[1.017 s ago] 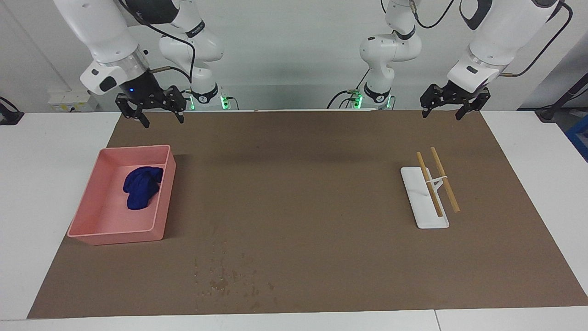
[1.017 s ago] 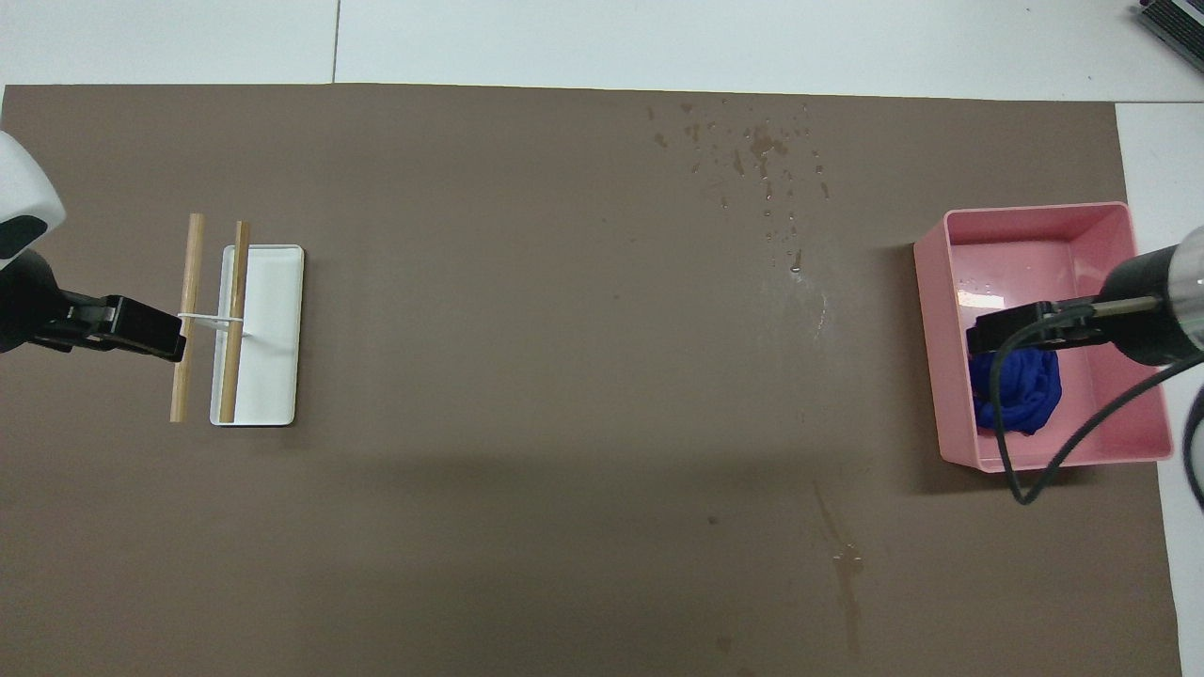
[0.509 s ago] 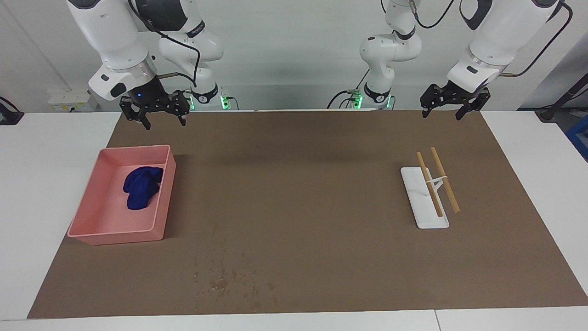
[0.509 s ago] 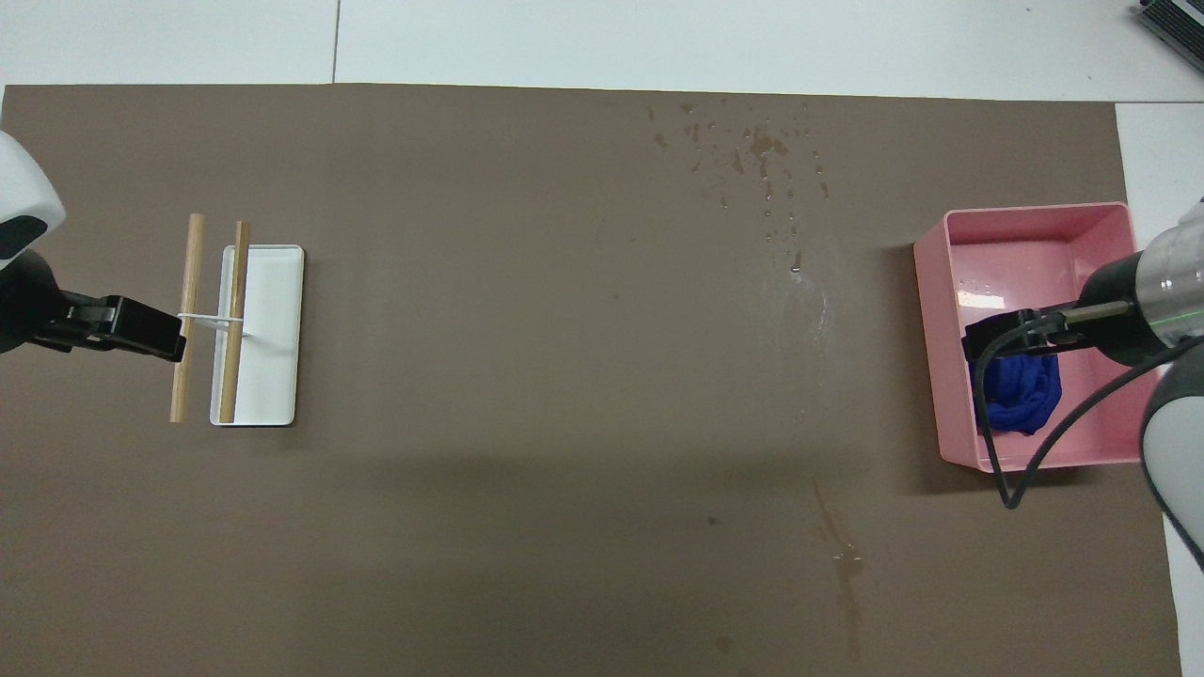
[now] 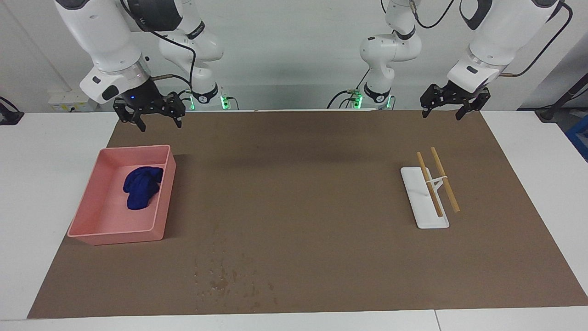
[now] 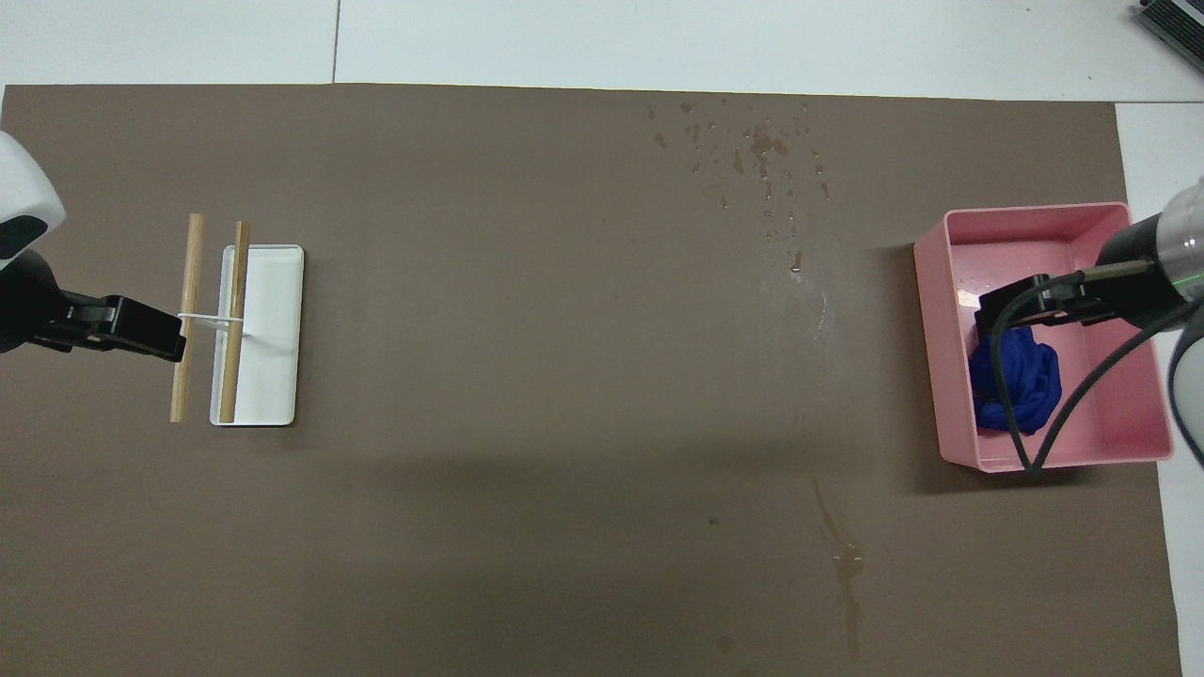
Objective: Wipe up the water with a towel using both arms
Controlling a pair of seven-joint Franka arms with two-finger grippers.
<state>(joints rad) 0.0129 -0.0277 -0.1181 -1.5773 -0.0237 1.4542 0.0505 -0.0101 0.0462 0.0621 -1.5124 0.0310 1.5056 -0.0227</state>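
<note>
Navy-blue soft towel (image 5: pixel 140 187), crumpled in a heap, in pink tray (image 5: pixel 92 228)

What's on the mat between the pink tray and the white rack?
Nothing: between the pink tray and the white rack the brown mat is bare, clearest in the facing view.

No readable text, labels, brand marks or numbers in either view. There are small dark markings on the arm bases near the green lights, but they're too small to make out. Nothing printed on the pink tray (image 5: pixel 161 193), the white rack (image 5: pixel 415 202) or the brown mat (image 5: pixel 294 207).
</note>
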